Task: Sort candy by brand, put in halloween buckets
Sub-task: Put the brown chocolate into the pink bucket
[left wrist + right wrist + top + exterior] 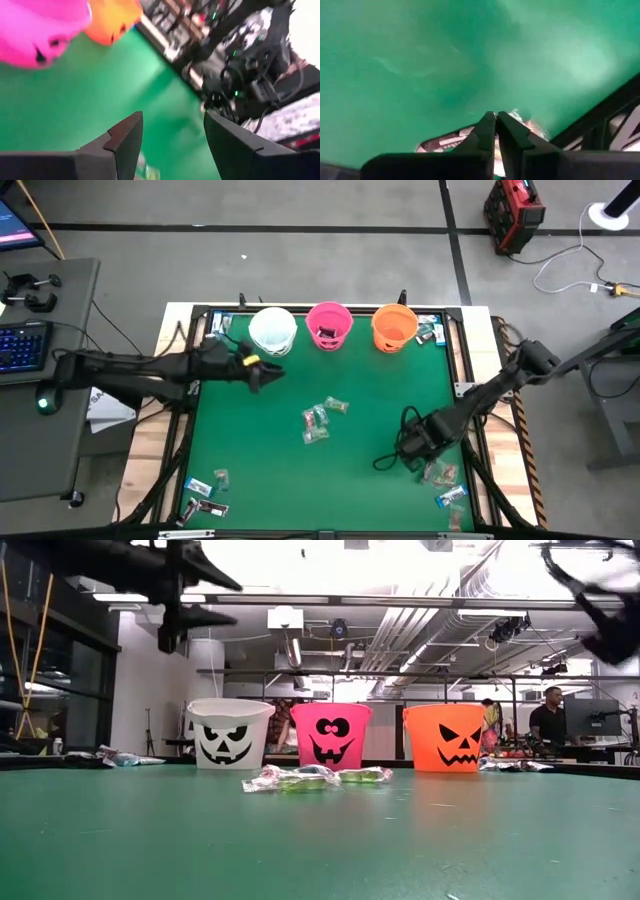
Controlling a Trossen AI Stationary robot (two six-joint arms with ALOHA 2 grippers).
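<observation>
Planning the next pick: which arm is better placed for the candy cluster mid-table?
Left, probably. The left hand is open and empty near the white bucket, a short reach from the cluster. The right hand looks closed, low by the candy at its own edge.

This is a robotics lab or workshop set in an open industrial hall; the low view shows a bare ceiling of exposed ducts and pipes (pixel 420 620) with strip lights, and a person (pixel 548 718) sitting at a monitor (pixel 592 720) far behind the counter; from above, the green-topped counter (pixel 300 470) sits in a black metal frame on a grey concrete floor marked with dark tape lines; a side desk carries a backlit keyboard (pixel 22 345) and a screen corner; a red equipment case (pixel 514 212) and a loose white cable (pixel 570 268) lie on the floor nearby.
</observation>
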